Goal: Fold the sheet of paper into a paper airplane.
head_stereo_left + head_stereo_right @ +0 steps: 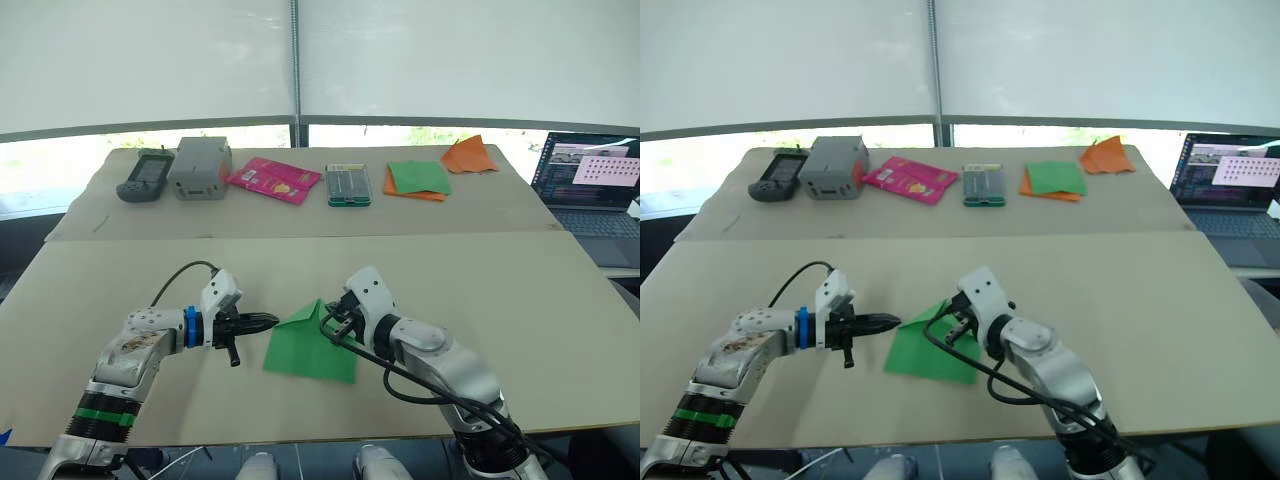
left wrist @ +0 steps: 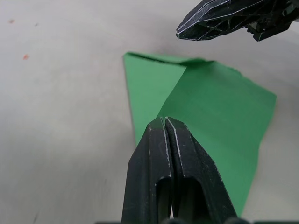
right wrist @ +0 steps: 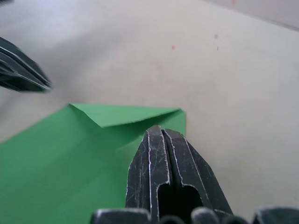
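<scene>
Across the beige table [image 1: 520, 300] lies a creased bright green paper sheet [image 1: 312, 347]; left claw [image 1: 272, 321] and right claw [image 1: 330, 327], both closed and empty, flank its folded corner.

I am looking at what reads as a lab or test room set up for robot trials. Two plain tables [image 1: 560, 300] covered in tan board stand pushed together in front of large windows with white roller blinds [image 1: 150, 60] pulled most of the way down. Along the far table lies a neat row of props: a dark handheld device [image 1: 145, 176], a grey box [image 1: 199, 167], a pink packet [image 1: 274, 180], a green-edged case [image 1: 348, 185], a stack of green and orange sheets [image 1: 417, 180] and an orange folded piece [image 1: 469, 156]. An open laptop [image 1: 590, 185] with a lit screen sits at my far right.
</scene>
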Robot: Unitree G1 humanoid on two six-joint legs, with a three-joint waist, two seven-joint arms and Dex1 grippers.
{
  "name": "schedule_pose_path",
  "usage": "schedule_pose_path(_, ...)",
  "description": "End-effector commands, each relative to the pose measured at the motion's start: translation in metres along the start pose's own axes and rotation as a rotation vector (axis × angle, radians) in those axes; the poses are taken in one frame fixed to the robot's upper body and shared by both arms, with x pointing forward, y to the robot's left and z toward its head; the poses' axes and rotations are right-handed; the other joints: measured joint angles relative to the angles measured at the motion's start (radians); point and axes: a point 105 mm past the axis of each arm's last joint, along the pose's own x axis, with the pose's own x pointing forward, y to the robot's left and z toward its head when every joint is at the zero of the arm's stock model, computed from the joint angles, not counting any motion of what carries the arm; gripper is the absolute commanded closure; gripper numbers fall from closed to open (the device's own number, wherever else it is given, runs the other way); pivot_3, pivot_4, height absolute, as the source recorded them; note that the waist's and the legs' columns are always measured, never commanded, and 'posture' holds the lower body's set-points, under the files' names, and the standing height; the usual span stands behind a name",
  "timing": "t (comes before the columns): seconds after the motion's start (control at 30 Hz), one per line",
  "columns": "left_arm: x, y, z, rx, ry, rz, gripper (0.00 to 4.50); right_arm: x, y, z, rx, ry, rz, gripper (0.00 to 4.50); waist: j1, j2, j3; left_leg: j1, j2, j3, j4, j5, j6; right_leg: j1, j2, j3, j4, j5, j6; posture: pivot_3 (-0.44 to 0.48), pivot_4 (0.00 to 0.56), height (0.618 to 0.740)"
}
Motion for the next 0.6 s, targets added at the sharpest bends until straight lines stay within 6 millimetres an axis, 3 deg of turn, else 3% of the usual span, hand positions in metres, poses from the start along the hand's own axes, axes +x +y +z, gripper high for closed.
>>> schedule_pose_path(0.03, 0.005, 0.004, 0.012, 0.041, -0.029, -0.017, 4.42, -0.013, -0.002, 0.017, -0.015, -0.09, 0.001, 4.5, 0.0, 0.0, 0.0, 0.0, 0.0, 0.0, 0.0, 0.0, 0.0, 0.0, 0.0, 0.0, 0.0, 0.0, 0.0, 0.0, 0.15, 0.74)
schedule_pose_path(0.4, 0.035, 0.013, 0.008, 0.122, 0.015, -0.101, 4.42, -0.034, -0.022, -0.019, -0.021, 0.021, -0.06, 4.5, 0.007, -0.001, 0.001, -0.001, -0.001, 0.0, 0.001, 0.0, 0.0, 0.001, 0.0, 0.0, -0.001, 0.0, 0.0, 0.0, 0.15, 0.74)
schedule_pose_path(0.6, 0.046, 0.018, -0.012, 0.205, 0.124, -0.117, 4.42, -0.049, -0.025, -0.047, -0.058, 0.134, -0.03, 4.5, 0.008, -0.001, 0.001, -0.001, -0.001, 0.0, 0.001, 0.0, 0.0, 0.001, 0.0, 0.0, -0.001, 0.0, 0.001, 0.0, 0.15, 0.74)
